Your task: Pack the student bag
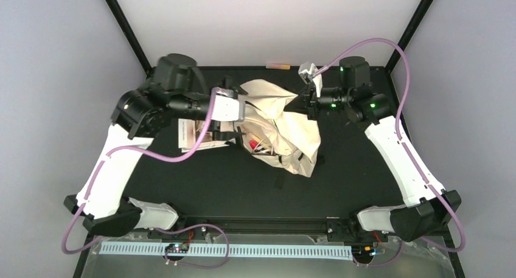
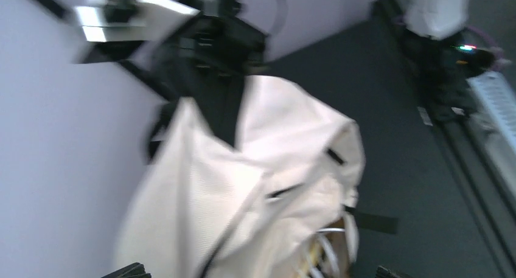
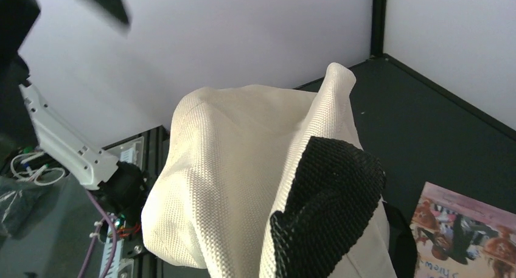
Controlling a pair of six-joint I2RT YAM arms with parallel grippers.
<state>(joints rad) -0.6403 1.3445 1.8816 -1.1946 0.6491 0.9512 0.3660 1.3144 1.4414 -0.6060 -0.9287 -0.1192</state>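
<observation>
The student bag (image 1: 286, 123), cream fabric with black straps, lies crumpled at the middle of the table, its mouth open toward the left arm. A red item and white cords (image 1: 254, 145) show inside. My right gripper (image 1: 309, 103) holds the bag's black top edge lifted; the left wrist view shows it (image 2: 220, 50) gripping the bag (image 2: 255, 174) there. In the right wrist view the cream fabric and black mesh (image 3: 328, 199) hide its fingers. My left gripper (image 1: 239, 117) is at the bag's left edge, its fingertips (image 2: 131, 271) wide apart with fabric between them.
A printed book (image 1: 193, 134) lies flat on the table under the left arm, left of the bag; it also shows in the right wrist view (image 3: 465, 235). A small pink object (image 1: 279, 66) lies at the table's back edge. Black frame posts stand at the back corners.
</observation>
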